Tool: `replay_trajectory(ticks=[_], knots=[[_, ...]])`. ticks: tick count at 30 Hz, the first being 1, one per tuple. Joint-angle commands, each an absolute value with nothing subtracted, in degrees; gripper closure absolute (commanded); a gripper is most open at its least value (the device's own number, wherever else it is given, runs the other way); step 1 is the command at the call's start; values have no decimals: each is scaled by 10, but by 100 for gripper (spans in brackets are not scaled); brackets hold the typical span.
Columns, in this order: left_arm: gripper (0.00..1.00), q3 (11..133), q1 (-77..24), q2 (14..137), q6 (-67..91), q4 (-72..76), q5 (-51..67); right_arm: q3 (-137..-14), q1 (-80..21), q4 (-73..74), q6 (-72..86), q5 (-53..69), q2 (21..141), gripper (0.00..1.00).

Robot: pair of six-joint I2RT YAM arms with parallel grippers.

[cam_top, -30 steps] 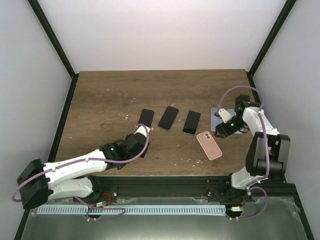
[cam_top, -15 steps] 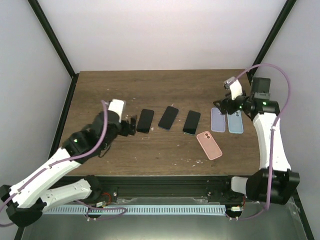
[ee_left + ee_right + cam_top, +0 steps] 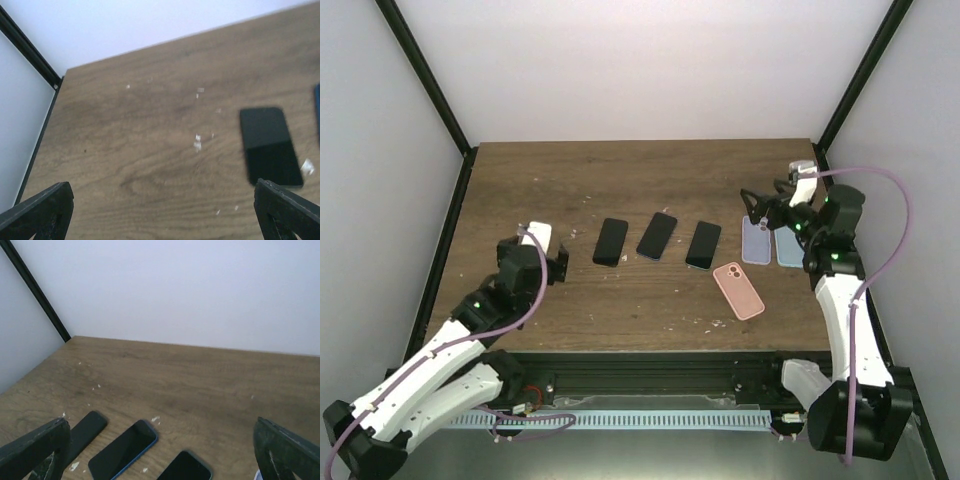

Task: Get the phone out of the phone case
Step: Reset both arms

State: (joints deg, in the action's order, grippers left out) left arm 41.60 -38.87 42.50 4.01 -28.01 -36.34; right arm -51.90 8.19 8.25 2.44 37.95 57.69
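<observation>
The pink case [image 3: 738, 290] lies flat on the counter [image 3: 620, 180], camera cut-out up, near the front edge and right of centre (whether a phone sits inside cannot be told). Nothing touches it and neither arm is over it.

Behind it, three dark phones lie in a row, apart from one another: the left phone [image 3: 611, 241], the middle phone [image 3: 657, 235], which has a blue rim, and the right phone [image 3: 703, 245]. To the right of these, a lilac case [image 3: 756, 240] and a blue case [image 3: 790, 245] lie side by side, close together.

The left claw [image 3: 161, 212] hangs over bare wood to the left of the left phone, fingers spread wide with nothing between them. The right claw [image 3: 161, 450] is raised above the far end of the lilac case, facing the phone row, its fingers also wide apart and holding nothing. White flecks [image 3: 197, 145] dot the wood near the left phone.
</observation>
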Motion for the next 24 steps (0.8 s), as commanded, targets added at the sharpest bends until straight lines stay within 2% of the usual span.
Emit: replay_trajectory(ticks=[1,5,24], knots=[[0,372,-385,392,-2,-202,-367,-452,88,-40,99,370,563,0],[0,363,-385,371,-6,-184,-417,-468,88,-20,108,333,583,0],[0,362,-384,371,-3,-193,-378,-455,88,-19,100,395,591,0]])
